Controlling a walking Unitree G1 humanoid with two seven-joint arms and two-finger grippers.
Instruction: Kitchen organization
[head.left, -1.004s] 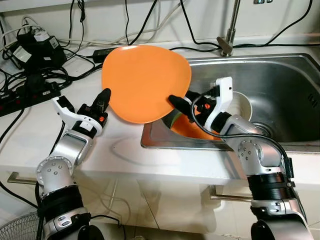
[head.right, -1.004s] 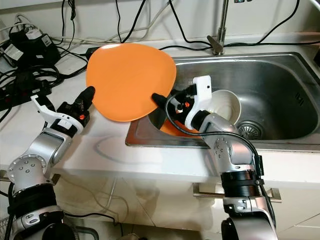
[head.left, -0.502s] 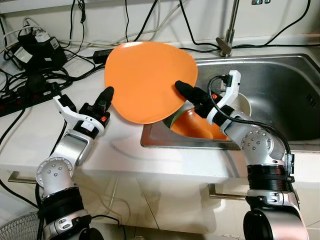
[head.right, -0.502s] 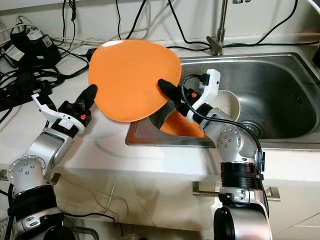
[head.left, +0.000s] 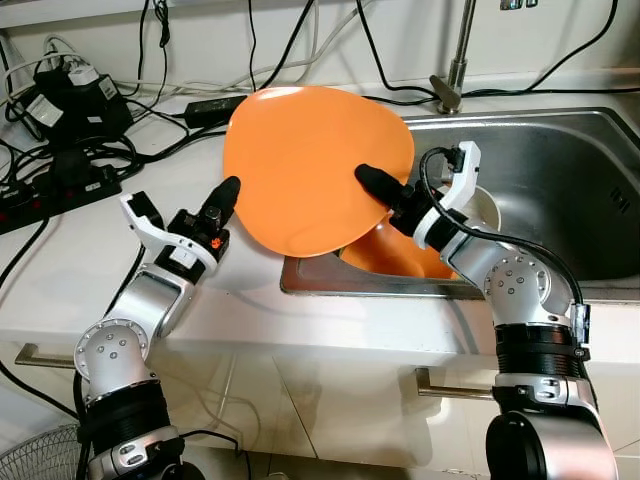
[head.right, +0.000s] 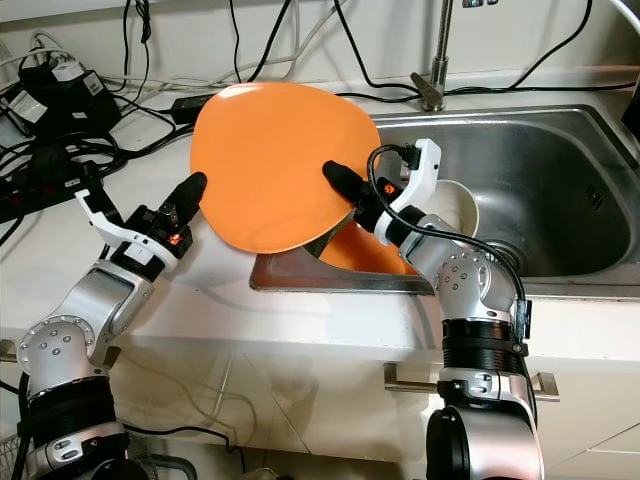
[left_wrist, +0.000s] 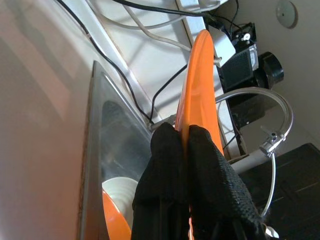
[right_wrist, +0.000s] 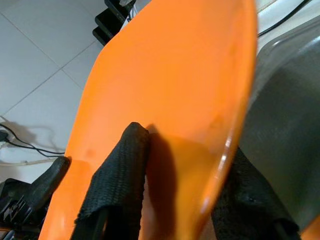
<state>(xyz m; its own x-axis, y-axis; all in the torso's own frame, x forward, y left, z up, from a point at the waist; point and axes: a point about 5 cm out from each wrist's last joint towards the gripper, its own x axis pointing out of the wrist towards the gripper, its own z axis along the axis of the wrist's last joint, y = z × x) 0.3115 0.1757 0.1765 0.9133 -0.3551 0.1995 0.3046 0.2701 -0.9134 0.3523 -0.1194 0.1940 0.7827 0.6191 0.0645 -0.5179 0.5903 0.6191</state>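
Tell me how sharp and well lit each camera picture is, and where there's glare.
Left eye view: sharp, evenly lit; soft glare on the stainless steel sink. Left wrist view: the left tool pinching the round orange plate is blurred close up. Right wrist view: the right tool is soft, with a bright highlight along the plate's rim.

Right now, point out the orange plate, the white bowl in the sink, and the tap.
orange plate (head.left: 310, 165), left eye view, middle of its face.
white bowl (head.right: 458, 210), right eye view, inner wall.
tap (head.left: 455, 80), left eye view, lower stem.
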